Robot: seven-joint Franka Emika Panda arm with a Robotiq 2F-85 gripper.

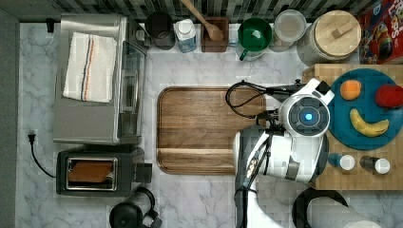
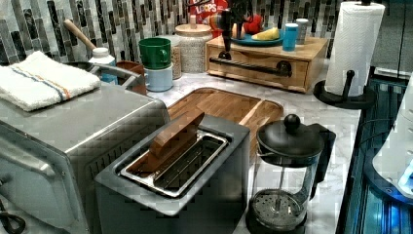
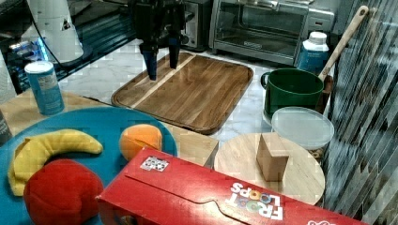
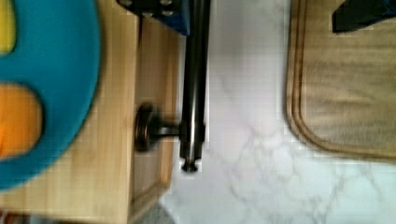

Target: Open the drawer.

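The drawer [image 2: 258, 73] is the light wood front of the cabinet [image 1: 317, 72], and it looks shut flush. Its long black bar handle [image 2: 251, 67] runs across the front on two brackets. My gripper [image 2: 225, 53] hangs open just above the end of the handle at the left view's left. In the wrist view the handle [image 4: 194, 84] lies between the two fingers of the gripper [image 4: 259, 21]: one fingertip [image 4: 159, 11] is over the cabinet edge and the other over the tray side. The right view shows the gripper [image 3: 162, 61] with both dark fingers spread, holding nothing.
A dark wooden tray [image 1: 204, 128] lies on the marble counter beside the cabinet. A blue plate [image 1: 340, 123] with fruit and two small bottles sit on the cabinet top. A toaster oven [image 1: 95, 80], toaster [image 1: 95, 171], French press [image 2: 287, 170] and paper towel roll [image 2: 353, 44] stand around.
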